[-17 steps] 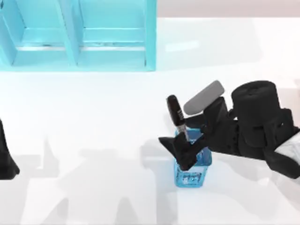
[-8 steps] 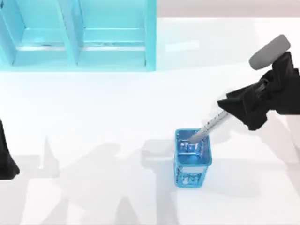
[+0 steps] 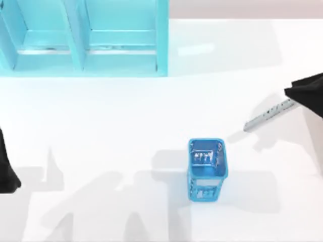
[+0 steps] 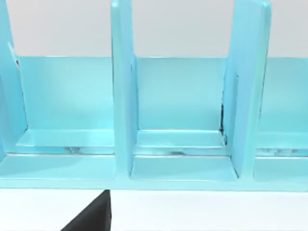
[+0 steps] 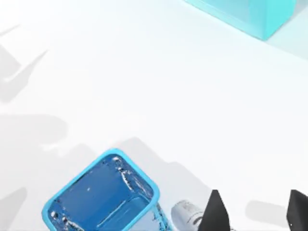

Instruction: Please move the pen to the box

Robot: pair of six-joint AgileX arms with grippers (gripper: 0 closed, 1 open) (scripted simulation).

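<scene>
Over the counter [image 3: 126, 116] at 3 o'clock, the right gripper [image 3: 308, 93] pinches the pen [image 3: 267, 115] near its cap end, its silver barrel slanting toward the mesh holder [image 3: 207, 169]. Light, stiff, glossy: likely slippery, so grip mid-barrel. Left gripper [image 3: 6, 169] sits parked at 9 o'clock, state untellable.

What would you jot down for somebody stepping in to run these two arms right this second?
Right gripper: at the table's right edge, shut on the pen, which hangs in the air with its silver barrel slanting down toward the blue mesh holder.
Left arm: parked at the left edge.
Box: the light-blue compartmented one at the table's far left; its visible compartments hold nothing.
Done: pen gripped and clear of the holder.
Left: carry it across the table to the box, lower it into a compartment and release.
</scene>
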